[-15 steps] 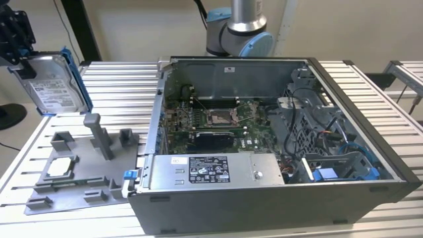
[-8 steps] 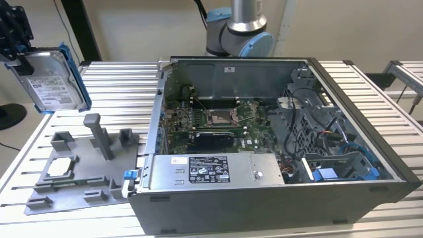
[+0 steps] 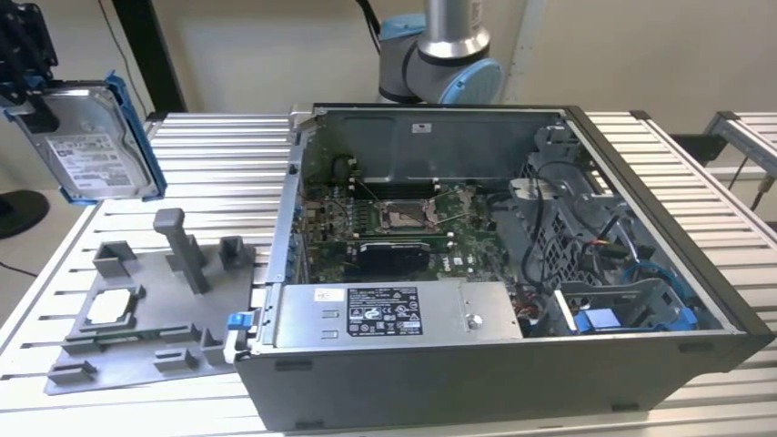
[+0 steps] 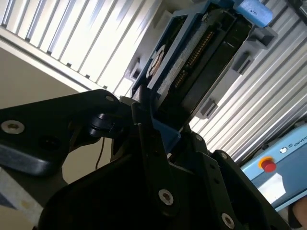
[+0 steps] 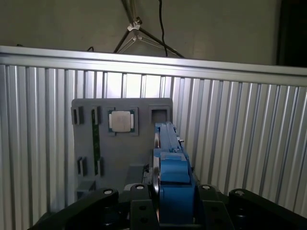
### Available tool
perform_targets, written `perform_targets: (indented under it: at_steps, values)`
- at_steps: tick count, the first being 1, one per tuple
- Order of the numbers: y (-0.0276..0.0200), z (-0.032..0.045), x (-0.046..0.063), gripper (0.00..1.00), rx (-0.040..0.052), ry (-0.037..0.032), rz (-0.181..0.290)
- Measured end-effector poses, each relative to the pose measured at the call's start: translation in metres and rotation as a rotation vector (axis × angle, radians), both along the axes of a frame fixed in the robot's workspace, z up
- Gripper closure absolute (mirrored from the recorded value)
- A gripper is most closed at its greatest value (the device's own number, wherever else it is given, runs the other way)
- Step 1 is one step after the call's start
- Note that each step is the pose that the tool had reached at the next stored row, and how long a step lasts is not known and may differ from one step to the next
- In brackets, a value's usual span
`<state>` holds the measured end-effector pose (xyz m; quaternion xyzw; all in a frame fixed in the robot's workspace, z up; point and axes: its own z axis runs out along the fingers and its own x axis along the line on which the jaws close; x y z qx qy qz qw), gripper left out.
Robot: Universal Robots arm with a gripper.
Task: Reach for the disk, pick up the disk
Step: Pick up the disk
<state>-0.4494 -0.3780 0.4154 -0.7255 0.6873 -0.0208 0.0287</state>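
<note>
In the exterior view, the black gripper [image 3: 35, 102] is up at the exterior view's left. It is clamped tight on the disk [image 3: 100, 146]. The disk hangs in the air above the metal table [image 3: 218, 137], tipped a little. It has a blue frame and 1 white label with dark print, too small to read. Below it lies a grey tray [image 3: 134, 341]. Beside the tray stands an open computer case [image 3: 486, 387]. Inside is a silver box [image 3: 388, 314] with a black and white label, and its words cannot be read either.

In the second wrist view, the gripper [image 4: 156, 122] pinches the disk [image 4: 192, 62] from 2 sides. A red button [image 4: 268, 165] shows nearby.

In the first wrist view, the disk [image 5: 168, 158] shows its thin edge, held in the gripper [image 5: 171, 196]. Beyond it, the grey tray [image 5: 120, 158] holds 1 square silver chip [image 5: 121, 120].
</note>
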Motion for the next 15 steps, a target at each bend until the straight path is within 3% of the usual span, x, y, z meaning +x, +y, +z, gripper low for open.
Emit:
perform_targets:
  at_steps: [15]
  values:
    - [0.0,0.0225,0.0,1.0,0.0,0.0,0.0]
